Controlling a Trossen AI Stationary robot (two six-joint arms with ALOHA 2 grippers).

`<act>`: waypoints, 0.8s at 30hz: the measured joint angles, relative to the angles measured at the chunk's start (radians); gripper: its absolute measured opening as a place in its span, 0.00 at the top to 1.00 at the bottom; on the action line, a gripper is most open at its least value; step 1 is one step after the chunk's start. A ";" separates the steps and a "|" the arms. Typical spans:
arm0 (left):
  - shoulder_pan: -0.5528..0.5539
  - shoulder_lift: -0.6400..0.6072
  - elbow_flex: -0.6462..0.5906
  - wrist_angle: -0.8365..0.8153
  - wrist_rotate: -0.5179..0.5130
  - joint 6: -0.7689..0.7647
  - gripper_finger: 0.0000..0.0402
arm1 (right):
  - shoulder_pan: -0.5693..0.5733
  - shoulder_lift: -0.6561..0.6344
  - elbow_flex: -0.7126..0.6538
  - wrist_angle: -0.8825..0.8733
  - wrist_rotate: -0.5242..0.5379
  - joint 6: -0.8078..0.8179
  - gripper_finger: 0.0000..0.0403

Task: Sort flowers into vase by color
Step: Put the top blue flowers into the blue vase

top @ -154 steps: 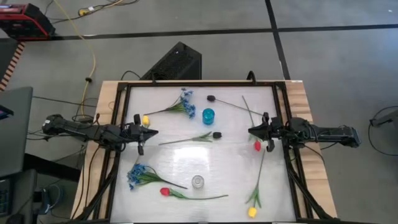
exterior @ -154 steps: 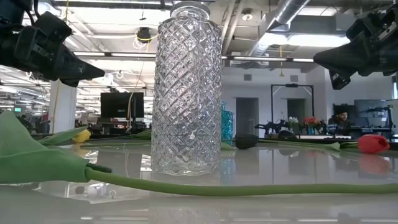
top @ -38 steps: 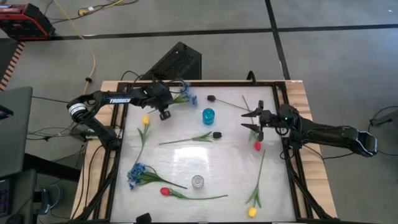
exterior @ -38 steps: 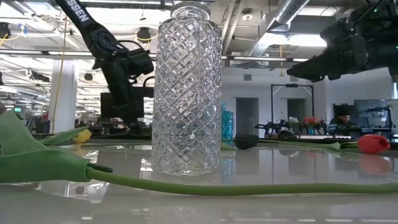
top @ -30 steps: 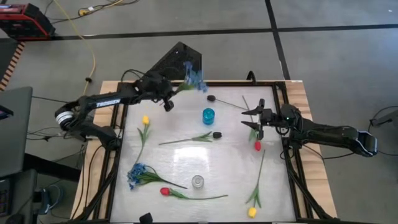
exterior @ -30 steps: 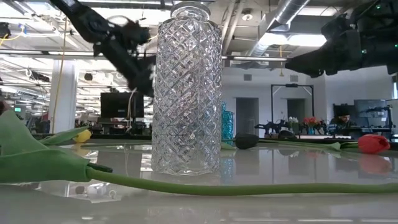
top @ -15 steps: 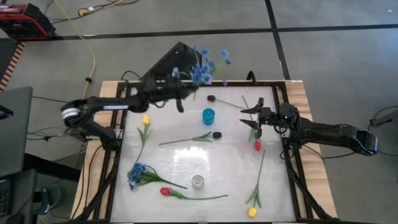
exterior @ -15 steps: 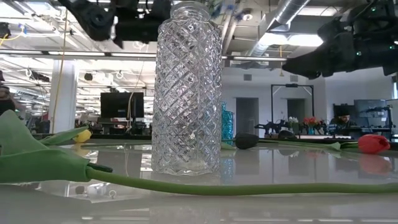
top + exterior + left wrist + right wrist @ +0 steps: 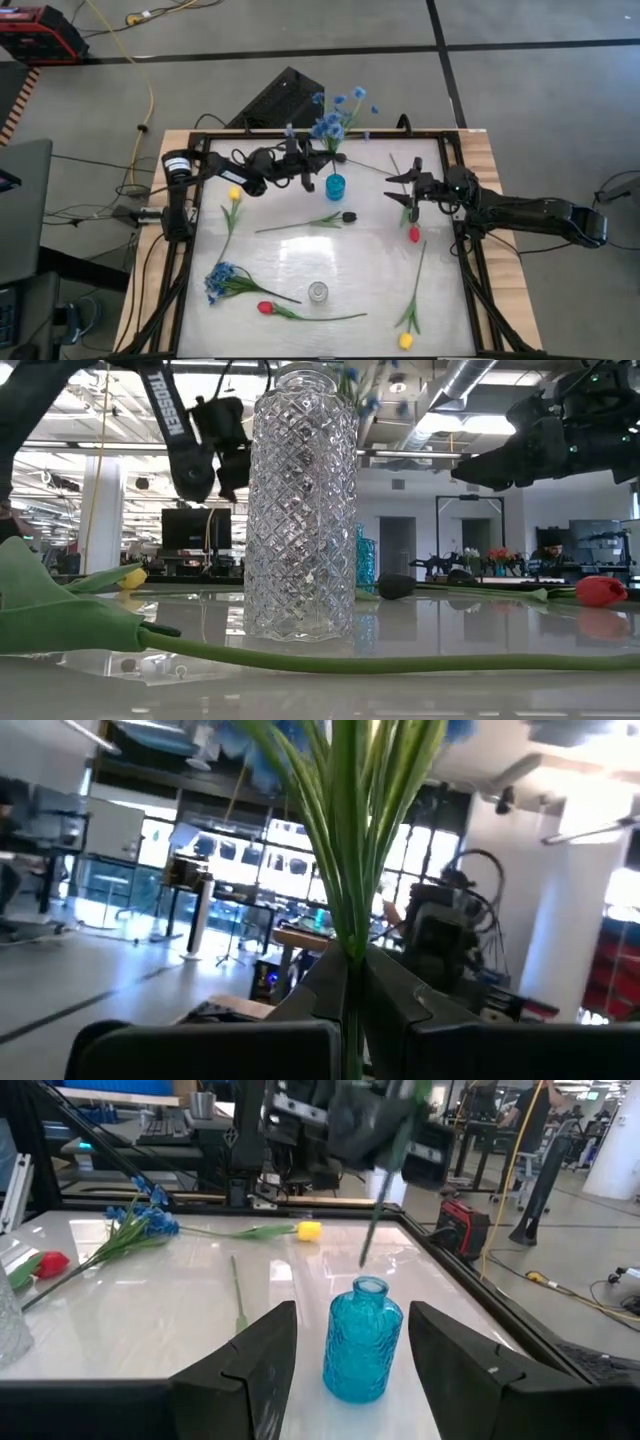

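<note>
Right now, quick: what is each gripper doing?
Left gripper: closed on the blue flower spray, stem above the blue vase.
Right gripper: open, empty.

Spray [image 9: 330, 120] above small vase [image 9: 335, 186] (claws either side), tulips around.

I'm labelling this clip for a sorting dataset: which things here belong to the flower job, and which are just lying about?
Job:
- blue spray held by the left claw, shut on its stem
- blue vase
- clear vase
- second blue spray
- red tulips
- yellow tulips
- dark buds
- right claw, open

Lying about:
- red box
- yellow cable
</note>
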 joint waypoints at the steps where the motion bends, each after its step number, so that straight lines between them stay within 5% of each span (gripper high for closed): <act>1: 0.001 0.009 0.001 0.000 -0.004 -0.003 1.00 | 0.000 0.000 0.000 0.000 0.000 0.000 0.45; 13: 0.000 0.031 0.004 -0.020 -0.013 0.026 1.00 | 0.000 0.000 0.000 0.004 0.000 -0.001 0.45; 24: -0.002 0.031 0.004 -0.239 -0.026 0.054 0.91 | 0.000 0.000 0.000 0.004 0.000 -0.001 0.45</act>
